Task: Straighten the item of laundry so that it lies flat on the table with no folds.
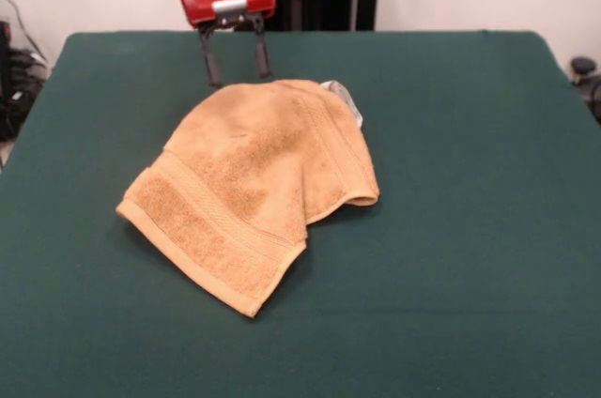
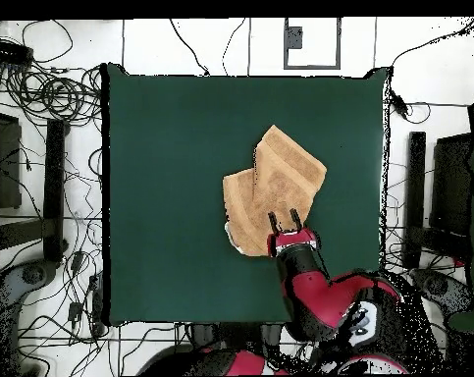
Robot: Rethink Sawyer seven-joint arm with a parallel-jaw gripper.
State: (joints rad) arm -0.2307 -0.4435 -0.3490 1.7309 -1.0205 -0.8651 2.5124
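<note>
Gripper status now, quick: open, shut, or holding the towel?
Gripper: open, fingers spread apart, holding nothing, poised at the far edge of the crumpled towel.

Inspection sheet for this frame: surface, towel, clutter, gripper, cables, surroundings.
Surface: dark green table, bare apart from the towel.
Job's thing: golden-tan towel lies crumpled and folded over itself, not flat; white tag shows at its far edge.
Clutter: nothing seen on the table.
Gripper: gripper open, fingers pointing down at the towel's far edge; contact cannot be told.
Cables: many loose cables on the floor around the table.
Surroundings: white wall behind, dark equipment beside the table.
</note>
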